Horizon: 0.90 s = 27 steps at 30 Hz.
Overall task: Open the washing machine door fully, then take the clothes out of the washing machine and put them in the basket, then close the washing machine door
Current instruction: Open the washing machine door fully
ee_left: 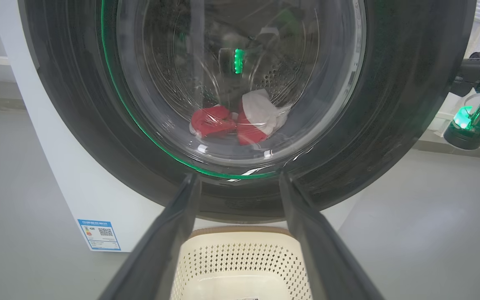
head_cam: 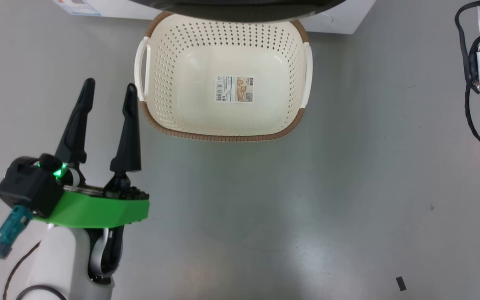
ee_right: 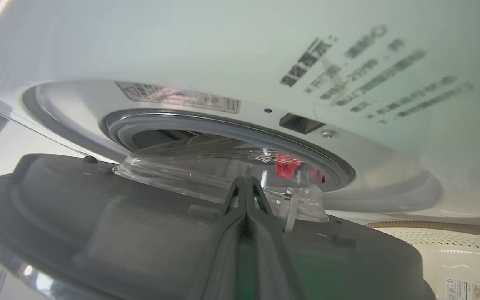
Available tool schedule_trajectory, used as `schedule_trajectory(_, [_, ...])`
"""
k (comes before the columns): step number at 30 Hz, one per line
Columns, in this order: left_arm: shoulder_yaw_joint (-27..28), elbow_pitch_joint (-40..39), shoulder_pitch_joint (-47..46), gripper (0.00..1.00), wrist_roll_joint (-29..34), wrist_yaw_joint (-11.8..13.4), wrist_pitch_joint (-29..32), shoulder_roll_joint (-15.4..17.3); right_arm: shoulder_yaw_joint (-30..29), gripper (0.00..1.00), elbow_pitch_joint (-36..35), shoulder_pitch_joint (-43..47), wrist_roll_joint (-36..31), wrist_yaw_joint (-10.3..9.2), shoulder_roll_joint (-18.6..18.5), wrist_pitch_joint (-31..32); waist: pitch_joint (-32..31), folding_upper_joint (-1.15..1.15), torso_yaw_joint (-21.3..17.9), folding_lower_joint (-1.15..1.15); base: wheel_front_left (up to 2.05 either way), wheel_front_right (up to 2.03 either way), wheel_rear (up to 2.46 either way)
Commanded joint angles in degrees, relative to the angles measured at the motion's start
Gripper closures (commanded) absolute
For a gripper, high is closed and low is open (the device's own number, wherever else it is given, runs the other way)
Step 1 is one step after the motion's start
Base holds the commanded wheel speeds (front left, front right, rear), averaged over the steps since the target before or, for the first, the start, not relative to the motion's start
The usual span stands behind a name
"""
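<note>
On the floor before the washing machine [ee_left: 71, 179] sits the basket [head_cam: 223, 136]. The clothes [ee_left: 248, 121] lie behind the part-open washing machine door [ee_left: 390, 104]. The left gripper [head_cam: 110, 85] gapes wide, empty; the right gripper [ee_right: 246, 180] is squeezed tight, empty.

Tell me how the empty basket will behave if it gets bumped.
The basket is probably light: thin perforated plastic with nothing in it. On the smooth grey floor it would likely slide rather than tip, since it sits low and wide. Its walls may flex a little if squeezed.
</note>
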Motion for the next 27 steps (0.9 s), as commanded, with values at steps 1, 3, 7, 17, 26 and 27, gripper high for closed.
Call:
schedule_trajectory(1, [2.1,-1.3,1.1,0.00,0.7,-0.2,-0.4,1.4,1.5,1.00,-2.1,1.0,-0.9,0.45,2.9,0.9,-0.2,0.00,-0.2,0.00,0.00,0.00,0.00])
schedule_trajectory(3, [2.3,-1.2,1.1,0.00,0.9,-0.3,-0.4,1.6,1.8,1.00,-2.5,1.6,-1.2,0.45,3.0,1.5,-0.4,0.00,-0.4,0.00,0.00,0.00,0.00])
schedule_trajectory(7, [2.6,-0.7,1.0,0.00,1.1,-0.3,-0.4,2.1,2.3,1.00,-3.2,3.0,-1.5,0.45,3.1,2.1,-1.3,0.00,-0.8,0.00,0.00,0.00,0.00])
schedule_trajectory(17, [3.4,-0.4,1.3,0.00,1.0,0.1,-0.4,2.7,4.1,1.00,-4.8,7.6,-1.4,0.45,3.3,3.1,-4.8,0.00,-1.6,0.00,0.00,0.00,0.00])
schedule_trajectory(26, [3.9,-0.8,2.5,0.00,0.5,0.7,-0.4,3.6,6.9,1.00,-5.5,11.2,-0.9,0.45,3.3,3.6,-6.7,0.00,-2.4,0.00,0.00,0.00,0.00])
schedule_trajectory(27, [3.9,-0.8,2.7,0.00,0.4,0.7,-0.3,3.6,7.2,1.00,-5.5,11.6,-0.7,0.45,3.3,3.5,-6.8,0.00,-2.5,0.00,0.00,0.00,0.00])
